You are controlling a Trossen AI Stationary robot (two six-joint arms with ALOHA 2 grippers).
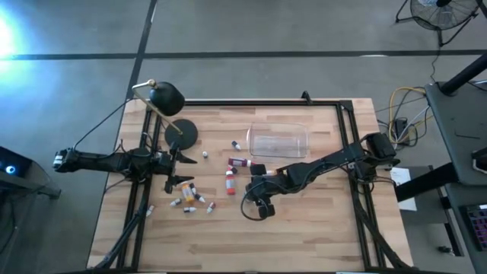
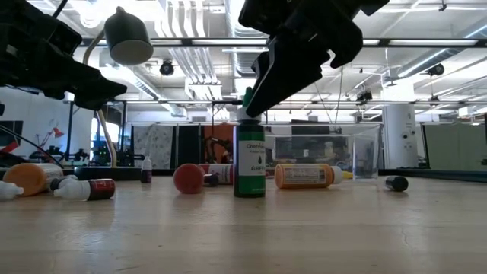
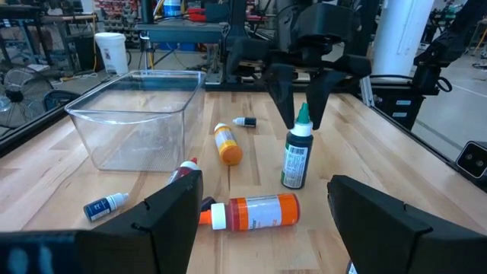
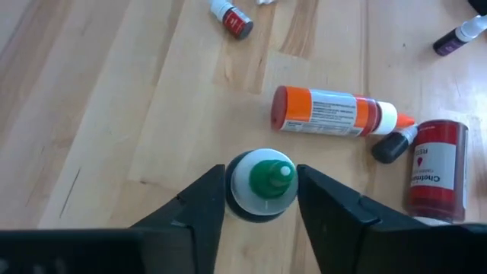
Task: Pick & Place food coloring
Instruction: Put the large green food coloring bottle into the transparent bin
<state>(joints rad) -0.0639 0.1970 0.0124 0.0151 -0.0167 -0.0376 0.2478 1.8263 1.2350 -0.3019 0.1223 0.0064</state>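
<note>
A: Which arm's on it?

B: Right gripper (image 4: 262,199). It's above the green food coloring bottle (image 3: 296,158), jaws apart, one finger each side of the green cap (image 4: 272,176). Not clamped yet as far as I can tell; though no gaps show either side in the right wrist view.

A: Bottle pose?

B: Upright on the wooden surface (image 1: 304,221), long axis vertical, roughly mid-surface. So it lies straight below the jaws, between the fingers. My read: next move only needs a squeeze, maybe a small drop first, since the fingers look level w/ the cap and neck, not the body.

A: Left arm?

B: Left gripper (image 1: 179,161) is on the left side near the black desk lamp (image 1: 166,97), over the scatter of small bottles. Jaws look spread wide in its wrist view, holding nothing. Well apart from the green bottle, right arm is much nearer.

A: Other stuff near the target?

B: Orange bottle (image 4: 335,113) lying on its side just beyond it, red bottle (image 4: 434,168) beside that. Clear plastic tub (image 3: 133,114) farther back, looks empty. Risk imo: cap-only grip could tip or slip.
</note>
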